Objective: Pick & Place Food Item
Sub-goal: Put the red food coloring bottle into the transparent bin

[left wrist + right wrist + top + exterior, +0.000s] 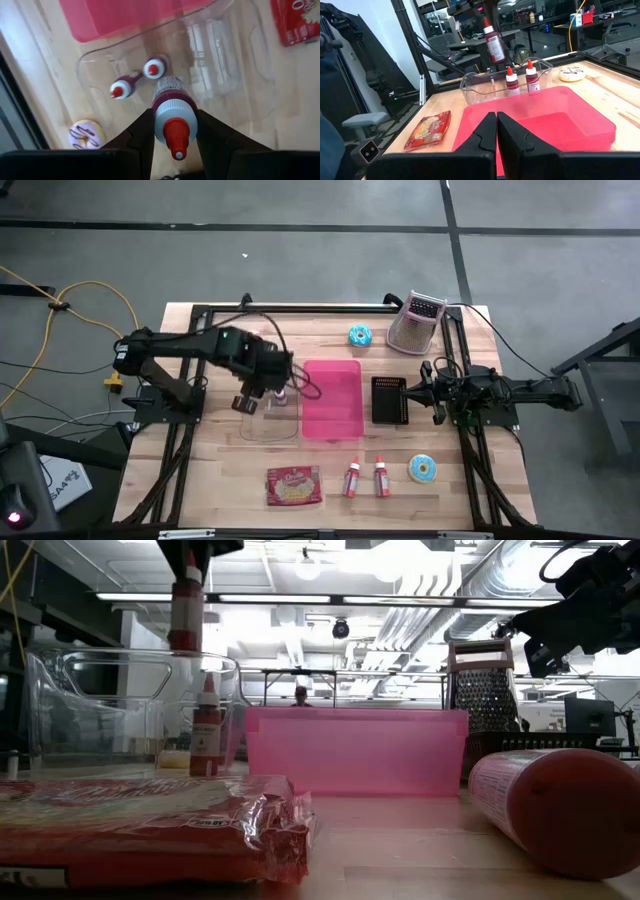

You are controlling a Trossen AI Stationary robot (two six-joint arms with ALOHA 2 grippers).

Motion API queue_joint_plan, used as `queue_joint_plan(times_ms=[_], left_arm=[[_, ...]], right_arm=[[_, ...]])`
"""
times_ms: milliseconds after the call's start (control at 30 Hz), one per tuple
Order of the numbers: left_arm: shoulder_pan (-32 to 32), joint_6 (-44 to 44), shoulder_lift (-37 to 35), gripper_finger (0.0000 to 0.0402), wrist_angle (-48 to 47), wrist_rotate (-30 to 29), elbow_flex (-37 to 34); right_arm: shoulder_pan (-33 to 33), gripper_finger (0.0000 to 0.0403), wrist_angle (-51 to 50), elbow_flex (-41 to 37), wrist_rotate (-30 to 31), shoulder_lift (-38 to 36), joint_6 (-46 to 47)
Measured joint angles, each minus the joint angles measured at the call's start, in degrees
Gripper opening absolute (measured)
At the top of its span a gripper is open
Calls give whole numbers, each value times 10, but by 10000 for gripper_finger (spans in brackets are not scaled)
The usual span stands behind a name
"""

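Left tool [172,131] clamped on a red sauce bottle [171,112], held above the clear bin [235,75].

Two more red-capped bottles [520,80] standing inside that bin; right tool [497,131] closed and empty, beside the pink tray [332,398].

The table [215,470] is made of pale, matt wood planks. The bin [235,60] is formed of clear glossy plastic, the tray [560,125] of translucent pink plastic. The snack packet [150,825] is wrapped in shiny crinkled film.

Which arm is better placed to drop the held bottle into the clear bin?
Left. Its claw already grips the bottle above the clear bin; the right claw waits shut by the pink tray.
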Motion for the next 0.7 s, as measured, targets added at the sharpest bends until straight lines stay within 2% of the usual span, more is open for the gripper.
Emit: queue_joint_plan(times_ms=[267,700], left_arm=[[-37,-58,8,111,64,2,-82],[-25,-47,7,118,228,46,-213]], right_arm=[[0,2,0,0,0,0,0],[0,2,0,0,0,0,0]])
